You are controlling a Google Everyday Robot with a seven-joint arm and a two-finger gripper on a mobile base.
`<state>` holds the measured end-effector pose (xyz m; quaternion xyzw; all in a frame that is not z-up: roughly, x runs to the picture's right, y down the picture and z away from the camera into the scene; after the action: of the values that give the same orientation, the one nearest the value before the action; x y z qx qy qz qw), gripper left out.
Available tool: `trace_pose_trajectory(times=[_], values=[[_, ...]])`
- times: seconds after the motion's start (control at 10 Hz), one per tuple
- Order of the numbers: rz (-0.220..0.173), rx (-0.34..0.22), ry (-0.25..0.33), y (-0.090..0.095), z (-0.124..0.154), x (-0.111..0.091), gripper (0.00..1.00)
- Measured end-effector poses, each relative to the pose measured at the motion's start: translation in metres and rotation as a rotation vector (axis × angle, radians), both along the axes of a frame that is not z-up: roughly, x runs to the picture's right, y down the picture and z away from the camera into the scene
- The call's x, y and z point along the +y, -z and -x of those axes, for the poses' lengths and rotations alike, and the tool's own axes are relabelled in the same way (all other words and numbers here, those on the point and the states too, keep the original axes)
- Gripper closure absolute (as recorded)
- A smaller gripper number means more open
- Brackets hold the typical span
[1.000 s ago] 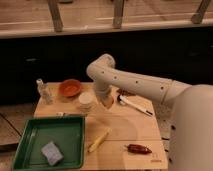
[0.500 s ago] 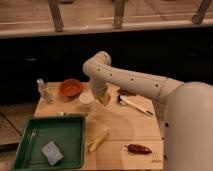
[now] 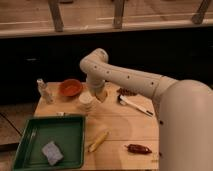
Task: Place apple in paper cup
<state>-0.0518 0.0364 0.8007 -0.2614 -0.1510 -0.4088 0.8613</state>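
Note:
The white paper cup [image 3: 86, 103] stands on the wooden table [image 3: 125, 127], right of the orange bowl. My gripper [image 3: 98, 93] hangs down from the arm's bend, right beside and just above the cup's right rim. No apple shows in this view; it may be hidden by the gripper.
An orange bowl [image 3: 70, 87] and a clear small bottle [image 3: 44, 91] stand at the back left. A green tray [image 3: 30, 150] holding a grey sponge [image 3: 52, 152] is at the front left. A yellow corn-like stick [image 3: 98, 141], a dark red sausage-like item [image 3: 138, 148] and a white utensil [image 3: 136, 105] lie on the table.
The arm has swung left, bringing the gripper from right of the cup to close over its right rim. Objects on the table have not moved.

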Motion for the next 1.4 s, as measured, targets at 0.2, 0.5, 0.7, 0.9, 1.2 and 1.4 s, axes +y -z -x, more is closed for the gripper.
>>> trace_pose_trajectory(times=[0.2, 0.5, 0.7, 0.9, 1.2, 1.4], values=[[-0.008, -0.021, 0.016, -0.001, 0.011, -0.005, 0.98], [-0.024, -0.042, 0.032, -0.004, 0.017, -0.012, 0.98], [-0.032, -0.054, 0.043, -0.007, 0.021, -0.015, 0.98], [-0.036, -0.07, 0.055, -0.01, 0.028, -0.018, 0.98], [-0.039, -0.088, 0.066, -0.012, 0.033, -0.022, 0.98], [-0.042, -0.101, 0.075, -0.014, 0.038, -0.024, 0.98]])
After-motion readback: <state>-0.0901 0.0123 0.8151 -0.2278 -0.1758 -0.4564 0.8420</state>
